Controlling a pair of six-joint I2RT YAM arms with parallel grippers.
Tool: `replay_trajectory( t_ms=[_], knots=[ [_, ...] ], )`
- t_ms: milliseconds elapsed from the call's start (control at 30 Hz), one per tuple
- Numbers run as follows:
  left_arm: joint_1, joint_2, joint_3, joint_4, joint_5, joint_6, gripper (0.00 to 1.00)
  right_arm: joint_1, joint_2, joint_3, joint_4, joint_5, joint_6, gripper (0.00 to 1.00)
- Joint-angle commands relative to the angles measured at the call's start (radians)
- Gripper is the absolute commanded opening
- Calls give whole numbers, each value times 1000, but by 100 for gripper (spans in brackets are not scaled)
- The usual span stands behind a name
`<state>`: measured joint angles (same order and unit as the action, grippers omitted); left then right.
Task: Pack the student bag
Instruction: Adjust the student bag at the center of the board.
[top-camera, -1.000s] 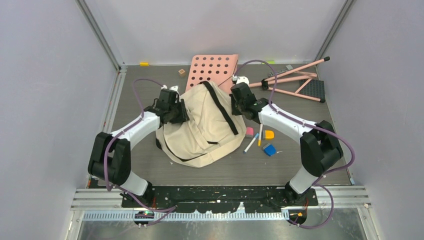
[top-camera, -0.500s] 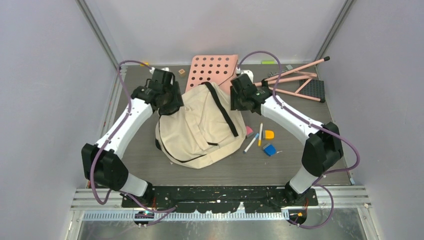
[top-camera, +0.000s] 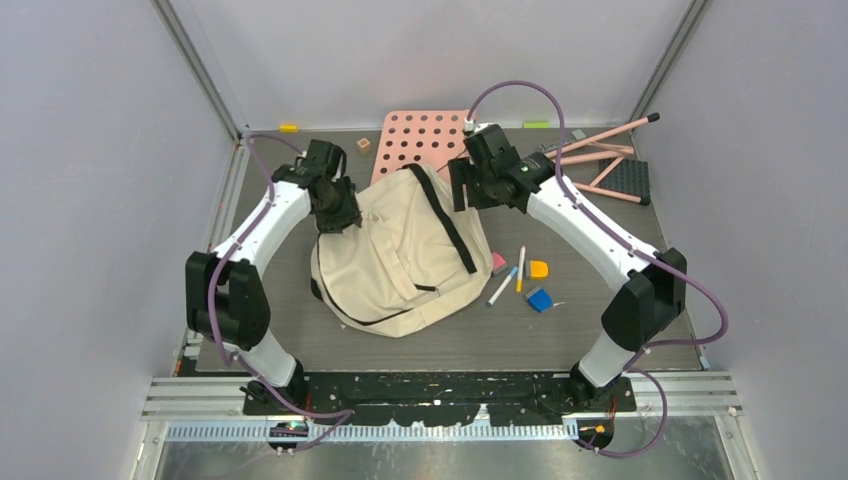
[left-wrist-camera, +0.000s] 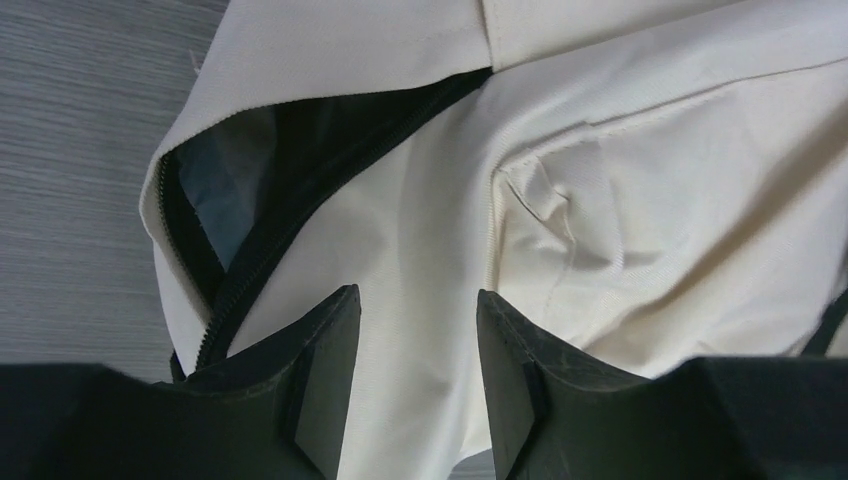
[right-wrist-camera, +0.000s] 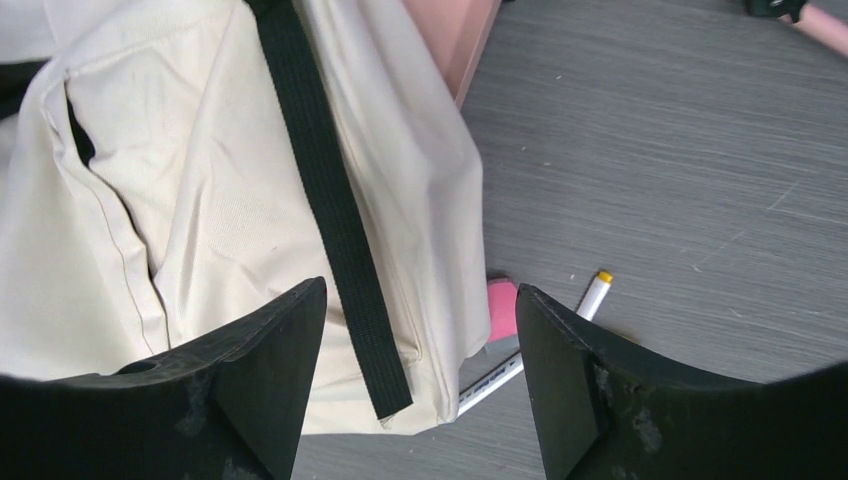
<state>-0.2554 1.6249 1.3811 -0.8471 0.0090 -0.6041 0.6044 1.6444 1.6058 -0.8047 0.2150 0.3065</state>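
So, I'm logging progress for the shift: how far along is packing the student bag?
Done: the student bag has its zipper partly open, with the grey lining showing.
In hand: nothing. The left gripper and right gripper hover open over the bag.
Left: the pink eraser, two pens, orange piece and blue piece lie unpacked on the table beside it.

Left fingers (left-wrist-camera: 320, 370) now at far-left corner of student bag (top-camera: 400, 260), right fingers (right-wrist-camera: 262, 370) drawn farther back

You see a cream student bag (top-camera: 400, 262) trimmed in black, a pink hole-dotted board (top-camera: 447, 120), a grey streaked table (top-camera: 600, 322)
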Motion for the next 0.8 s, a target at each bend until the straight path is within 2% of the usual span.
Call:
replay_trajectory(
  t_ms=[0, 200, 367, 533, 667, 733, 767],
  knots=[
    [7, 14, 33, -5, -105, 99, 48, -3, 30, 80, -18, -89, -31, 76],
    [8, -6, 9, 63, -179, 239, 55, -3, 59, 111, -43, -132, -74, 77],
    [10, 119, 51, 61, -182, 345, 56, -4, 61, 137, -93, -130, -146, 77],
    [10, 184, 84, 64, -194, 373, 57, -7, 68, 175, -145, -117, -234, 77],
    [10, 212, 123, 15, -161, 371, 57, -10, 78, 182, -146, -141, -226, 77],
    [10, 204, 113, 15, -183, 370, 52, -10, 88, 182, -129, -159, -205, 77],
    [10, 198, 108, 17, -182, 372, 36, -9, 93, 184, -126, -163, -201, 77]
  ],
)
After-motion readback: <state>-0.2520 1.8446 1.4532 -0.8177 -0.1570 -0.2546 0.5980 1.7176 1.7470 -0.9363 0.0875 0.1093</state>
